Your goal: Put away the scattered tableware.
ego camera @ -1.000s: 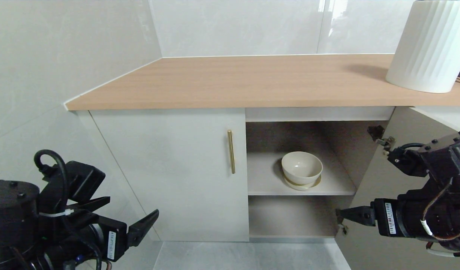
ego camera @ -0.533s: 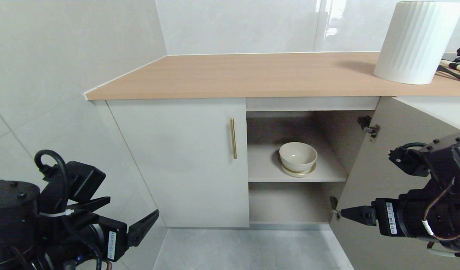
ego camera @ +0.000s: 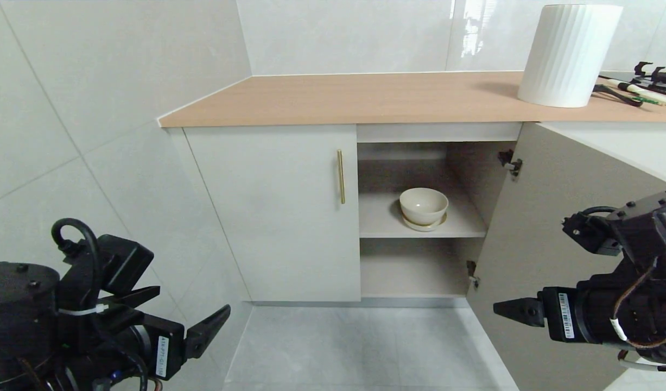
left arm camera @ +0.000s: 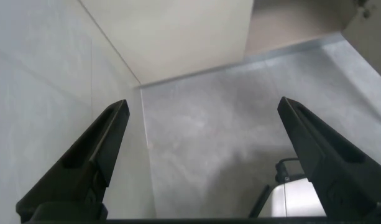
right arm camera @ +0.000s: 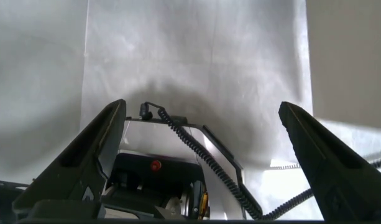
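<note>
Cabinet shelf (ego camera: pixel 380 218), bowl (ego camera: pixel 423 204) on saucer (ego camera: pixel 415 225)

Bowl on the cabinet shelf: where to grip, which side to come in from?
Pinch the near rim of the bowl, one finger inside, coming level from the front through the open half. It stands upright on a plate, mouth up; the countertop overhead likely rules out a top-down approach.

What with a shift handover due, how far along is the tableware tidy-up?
Done: a bowl sits on a plate on the cabinet's upper shelf. In hand: nothing; the left gripper and right gripper are open and empty. Left: slim items, possibly utensils, lie on the counter beside the white container, and the cabinet door stands open.
</note>
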Robot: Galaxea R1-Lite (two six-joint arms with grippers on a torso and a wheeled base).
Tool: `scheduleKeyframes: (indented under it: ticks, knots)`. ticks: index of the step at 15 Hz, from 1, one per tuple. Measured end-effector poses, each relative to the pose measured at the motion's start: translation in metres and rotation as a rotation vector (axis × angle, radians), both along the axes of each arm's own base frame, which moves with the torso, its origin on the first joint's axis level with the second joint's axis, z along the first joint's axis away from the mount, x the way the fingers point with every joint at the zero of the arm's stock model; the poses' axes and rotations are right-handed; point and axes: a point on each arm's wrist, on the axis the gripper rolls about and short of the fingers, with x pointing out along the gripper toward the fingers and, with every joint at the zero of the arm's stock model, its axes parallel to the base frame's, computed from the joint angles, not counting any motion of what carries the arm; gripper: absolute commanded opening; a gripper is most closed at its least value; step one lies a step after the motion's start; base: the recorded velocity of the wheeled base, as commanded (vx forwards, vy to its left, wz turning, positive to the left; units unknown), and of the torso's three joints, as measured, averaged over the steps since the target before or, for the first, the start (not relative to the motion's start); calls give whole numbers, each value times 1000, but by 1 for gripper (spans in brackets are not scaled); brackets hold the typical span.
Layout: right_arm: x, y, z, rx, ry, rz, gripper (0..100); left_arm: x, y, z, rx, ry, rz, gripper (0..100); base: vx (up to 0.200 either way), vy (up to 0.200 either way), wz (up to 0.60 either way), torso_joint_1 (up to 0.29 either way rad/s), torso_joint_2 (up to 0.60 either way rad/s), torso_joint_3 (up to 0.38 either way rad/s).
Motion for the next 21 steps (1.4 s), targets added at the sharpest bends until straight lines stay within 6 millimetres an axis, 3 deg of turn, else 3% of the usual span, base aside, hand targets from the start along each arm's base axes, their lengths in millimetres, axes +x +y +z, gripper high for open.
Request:
scheduleKeyframes:
  ticks: [5,15,21]
  knots:
    - [0,0,0,0,1,0,100,0,0,0,2,1,0,100,-200,0,0,1,0,1]
    - [-1,-2,-2,-15,15,-7,100,0,0,-1,5,4,0,100,0,0,0,0,0,0]
    - [-6,-10,-1,-87,92,-35,100,-1,1,-4,39,10,-13,100,0,-200,0,2,5,2]
